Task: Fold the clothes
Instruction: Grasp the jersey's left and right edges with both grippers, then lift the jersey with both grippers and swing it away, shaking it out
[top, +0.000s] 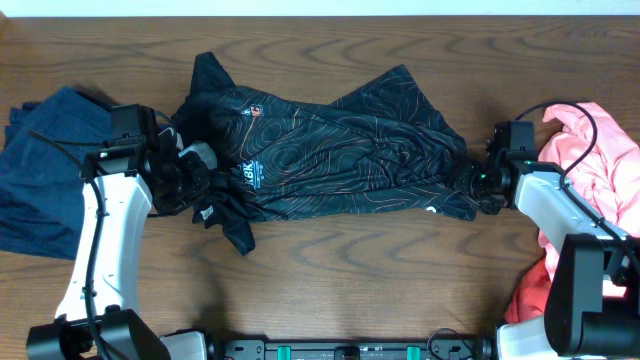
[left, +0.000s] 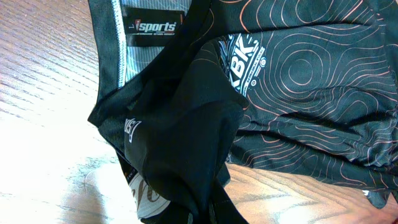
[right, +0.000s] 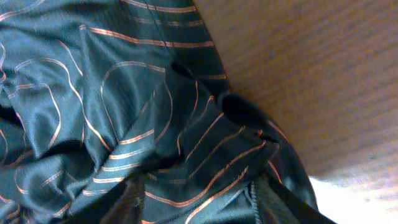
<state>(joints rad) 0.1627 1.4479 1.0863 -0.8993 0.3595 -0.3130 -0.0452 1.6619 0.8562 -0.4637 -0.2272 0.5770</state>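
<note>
Bunched black cloth fills both wrist views: the jersey (top: 330, 150) lies stretched on the table (top: 350, 285), left gripper (top: 195, 166) clamped on its collar end, right gripper (top: 478, 181) closing on its hem end (jaws buried in folds); the pink garment (top: 600, 160) waits beyond that hem.

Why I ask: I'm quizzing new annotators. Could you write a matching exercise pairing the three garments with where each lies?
Things: 1 thin black jersey with orange contour lines; 2 plain coral-pink garment; 3 crumpled dark blue cloth.
Places: a left end of the wooden table; b right end; c spread across the middle.
Pairs: 1-c, 2-b, 3-a.
</note>
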